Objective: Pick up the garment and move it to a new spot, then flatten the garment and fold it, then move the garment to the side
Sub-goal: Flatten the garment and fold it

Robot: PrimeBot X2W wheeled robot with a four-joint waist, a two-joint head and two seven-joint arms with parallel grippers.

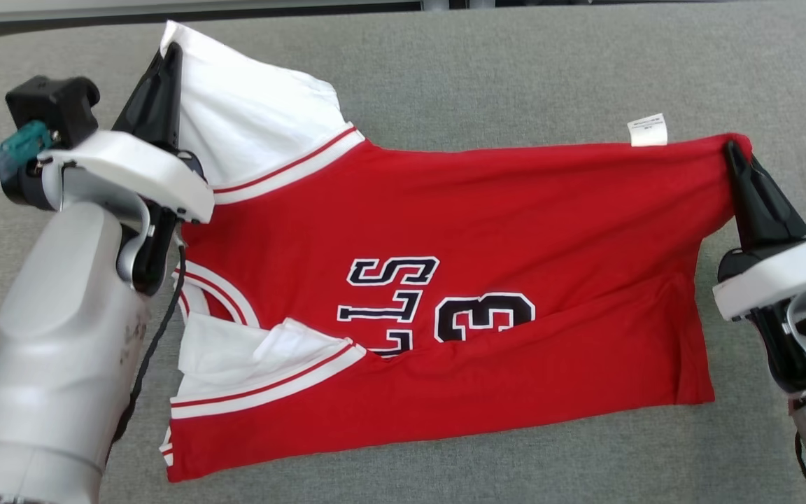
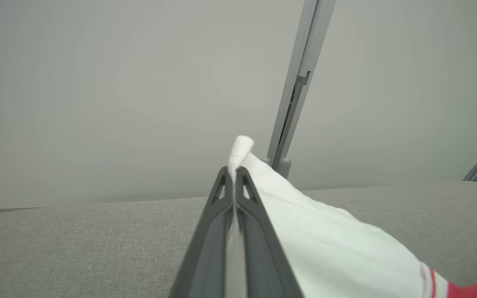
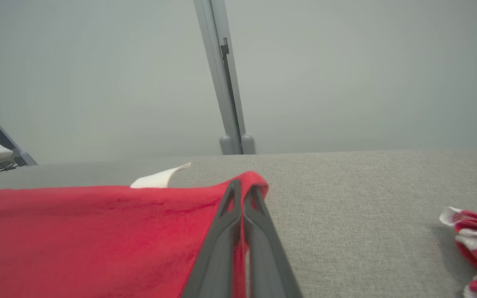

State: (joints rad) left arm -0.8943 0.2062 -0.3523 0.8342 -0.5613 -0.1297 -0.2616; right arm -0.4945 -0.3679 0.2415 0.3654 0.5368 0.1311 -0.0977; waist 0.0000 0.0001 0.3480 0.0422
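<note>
Pale left arm (image 1: 60, 315) sits in the near corner. Seen from above, the red shirt (image 1: 487, 210) lies stretched across the grey surface (image 1: 515, 70). The left hand (image 1: 171, 63) pinches its white sleeve (image 1: 249, 119), and the right hand (image 1: 735, 157) pinches a red corner. Left wrist camera: that hand is clamped tight on white cloth. Right wrist camera: that hand is clamped on red cloth, near a white tag (image 3: 160, 179).

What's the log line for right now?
garment: red jersey on grey table, near edge folded over | left gripper: shut on white sleeve | right gripper: shut on red hem corner | step: flatten
</note>
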